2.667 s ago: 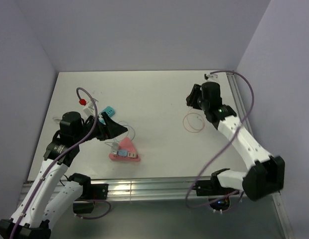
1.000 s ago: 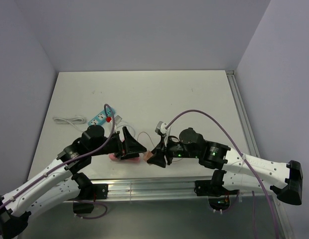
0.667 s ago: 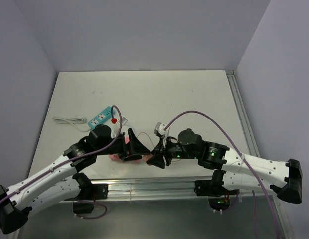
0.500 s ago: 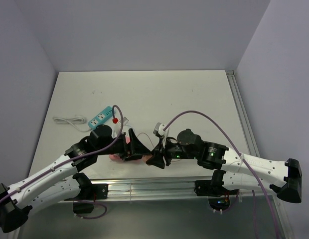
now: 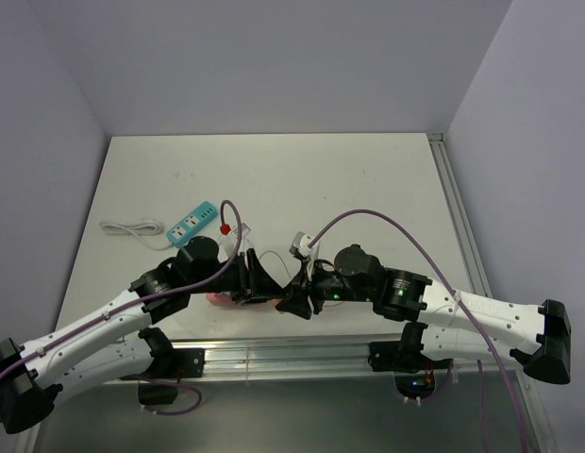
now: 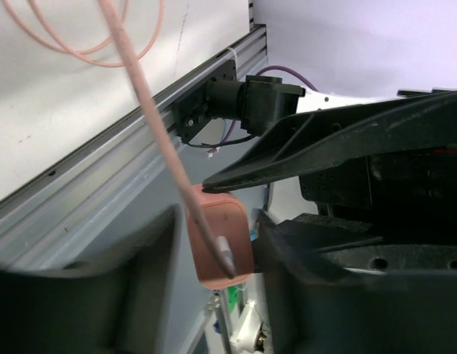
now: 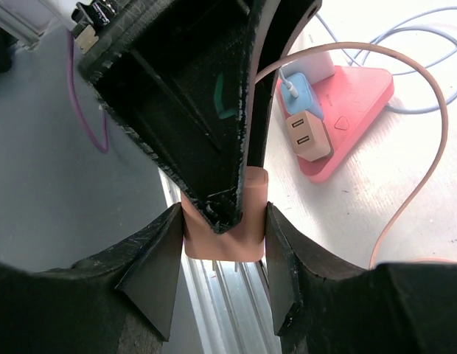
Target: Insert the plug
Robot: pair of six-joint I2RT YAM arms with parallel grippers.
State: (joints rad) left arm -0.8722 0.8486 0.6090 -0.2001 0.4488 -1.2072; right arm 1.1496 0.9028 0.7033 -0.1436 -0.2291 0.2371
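Here the plug (image 7: 225, 247) — a small pink block with rounded corners — is shown lifted clear of the worktop (image 5: 321, 179), above the metal rail (image 5: 274, 357) at the near edge. It is gripped by the right claw (image 7: 222, 234): in the right wrist view both of its side faces are pressed by that claw's fingers (image 7: 151, 269).

The left claw (image 6: 218, 221) is set against it from the opposite side. Its jaws are drawn narrow about the same plug, one finger on each side, but whether the plug is actually touched by them cannot be told. In the left wrist view the tip of one right finger (image 6: 287, 155) is seen resting on the plug's upper corner.

A pink cable (image 6: 140, 88) is led from the plug's end to a loose loop lying on the worktop.

Just beside the two claws a pink three-cornered socket block (image 7: 354, 96) is laid flat on the worktop. A blue adapter (image 7: 298, 94) and a beige adapter (image 7: 311, 136) are seated in its top face.

Well apart, to the left, a teal power strip (image 5: 193, 220) is seen — a white cord (image 5: 127, 229) lies at its left end.
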